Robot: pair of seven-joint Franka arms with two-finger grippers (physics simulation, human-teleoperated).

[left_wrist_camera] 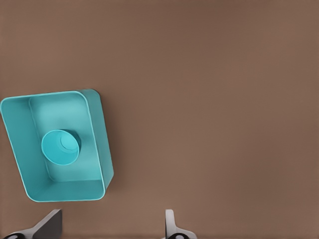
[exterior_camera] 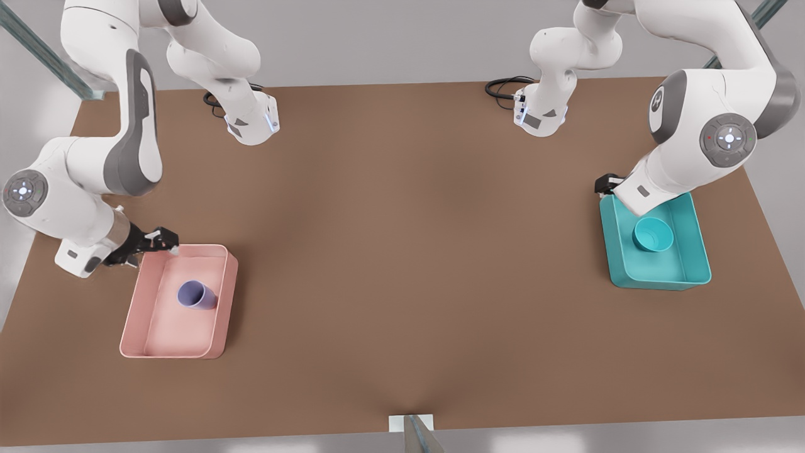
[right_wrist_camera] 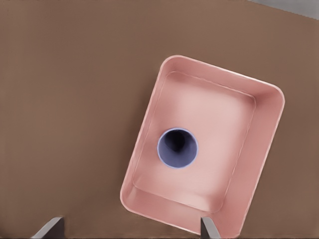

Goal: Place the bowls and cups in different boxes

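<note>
The lavender cup (exterior_camera: pixel 196 296) (right_wrist_camera: pixel 177 148) stands upright inside the pale pink box (exterior_camera: pixel 170 352) (right_wrist_camera: pixel 259 139) at the front view's left. The teal bowl (exterior_camera: pixel 653 234) (left_wrist_camera: pixel 60 147) sits inside the teal box (exterior_camera: pixel 660 280) (left_wrist_camera: pixel 97 139) at the front view's right. My right gripper (exterior_camera: pixel 165 242) (right_wrist_camera: pixel 129 228) hovers open by the pink box's far corner, holding nothing. My left gripper (exterior_camera: pixel 607 184) (left_wrist_camera: pixel 109 226) is open and empty above the teal box's far edge, largely hidden by its own arm in the front view.
A brown table (exterior_camera: pixel 402 251) carries both boxes. The arm bases (exterior_camera: pixel 251 123) (exterior_camera: pixel 541 113) stand at its far edge with black cables (exterior_camera: pixel 503 85). A small white mount (exterior_camera: pixel 412 425) sits at the near edge.
</note>
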